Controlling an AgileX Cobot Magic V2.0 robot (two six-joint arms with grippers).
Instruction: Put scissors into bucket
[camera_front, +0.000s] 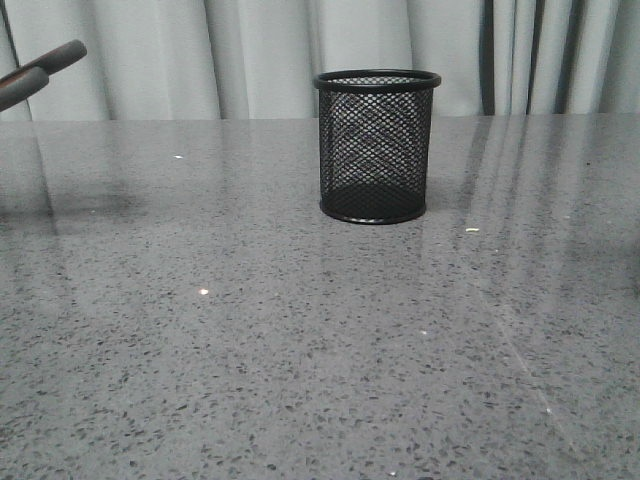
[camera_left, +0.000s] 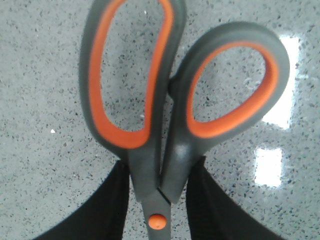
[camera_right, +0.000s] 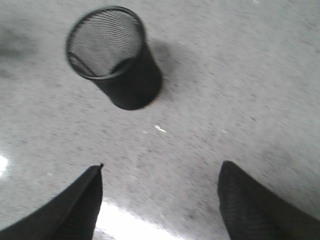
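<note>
Grey speckled table (camera_front: 300, 380): bucket (camera_front: 377, 146) upright; left pincer (camera_left: 159, 200) clenched on scissors (camera_left: 165, 100); right pincer (camera_right: 160, 200) released.

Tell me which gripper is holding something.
The left gripper: its fingers clamp the scissors near the pivot. The right gripper is open and empty above the table.

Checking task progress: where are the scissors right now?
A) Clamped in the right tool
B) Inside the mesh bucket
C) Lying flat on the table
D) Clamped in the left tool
D: the left wrist view shows the left tool shut on the scissors near the pivot; the bucket is empty.
</note>
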